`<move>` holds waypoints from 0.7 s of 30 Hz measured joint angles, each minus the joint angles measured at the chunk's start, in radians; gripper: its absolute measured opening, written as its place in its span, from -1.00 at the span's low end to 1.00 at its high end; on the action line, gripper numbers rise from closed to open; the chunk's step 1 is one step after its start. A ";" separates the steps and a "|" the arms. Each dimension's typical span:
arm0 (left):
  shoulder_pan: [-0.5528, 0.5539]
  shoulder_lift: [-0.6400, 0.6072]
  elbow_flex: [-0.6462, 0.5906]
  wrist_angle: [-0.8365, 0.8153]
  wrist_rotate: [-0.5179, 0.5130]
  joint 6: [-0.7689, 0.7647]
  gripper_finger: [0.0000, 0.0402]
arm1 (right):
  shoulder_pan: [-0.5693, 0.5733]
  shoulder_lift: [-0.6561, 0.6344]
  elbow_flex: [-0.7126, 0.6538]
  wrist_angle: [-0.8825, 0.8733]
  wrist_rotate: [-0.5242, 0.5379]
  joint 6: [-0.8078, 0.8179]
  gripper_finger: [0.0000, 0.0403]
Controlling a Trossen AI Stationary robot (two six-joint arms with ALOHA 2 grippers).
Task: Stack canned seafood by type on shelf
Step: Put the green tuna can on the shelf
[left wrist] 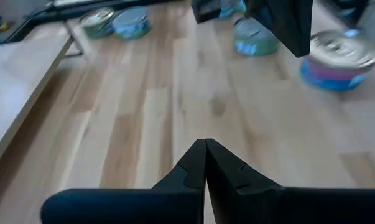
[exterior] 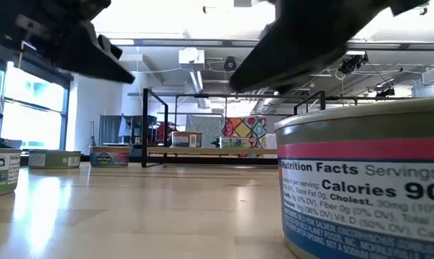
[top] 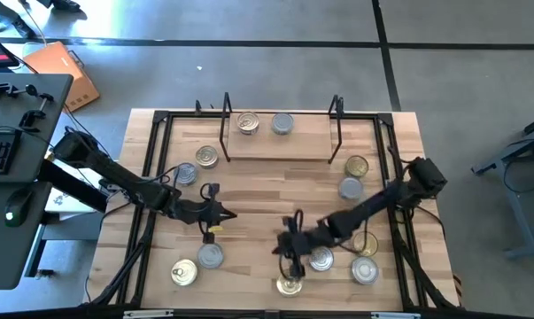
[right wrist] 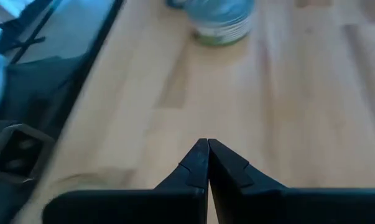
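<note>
1. The left pincer [top: 228, 214] is clenched and empty, its fingers [left wrist: 196, 163] pressed tip to tip above bare wood in the middle of the surface [top: 267, 190].
2. The right pincer [top: 289, 252] is also clenched on nothing, over the near middle of the surface, tips together in its wrist view [right wrist: 207, 163].
3. Just beside the right pincer lie a silver-lid tin [top: 321, 259] and a gold-lid tin [top: 290, 285].
4. Near the left pincer sits a silver tin [top: 211, 256], with a gold one [top: 184, 272] beside it.
5. More tins lie at the left [top: 206, 157] and at the right [top: 356, 167].
6. The shelf [top: 280, 142] stands at the far edge, holding a gold tin [top: 247, 122] and a grey tin [top: 282, 124] side by side.
</note>
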 joint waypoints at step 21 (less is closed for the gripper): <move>0.002 0.000 0.000 0.109 0.094 0.084 -1.00 | 0.399 -0.008 0.170 -0.838 0.392 1.065 -1.00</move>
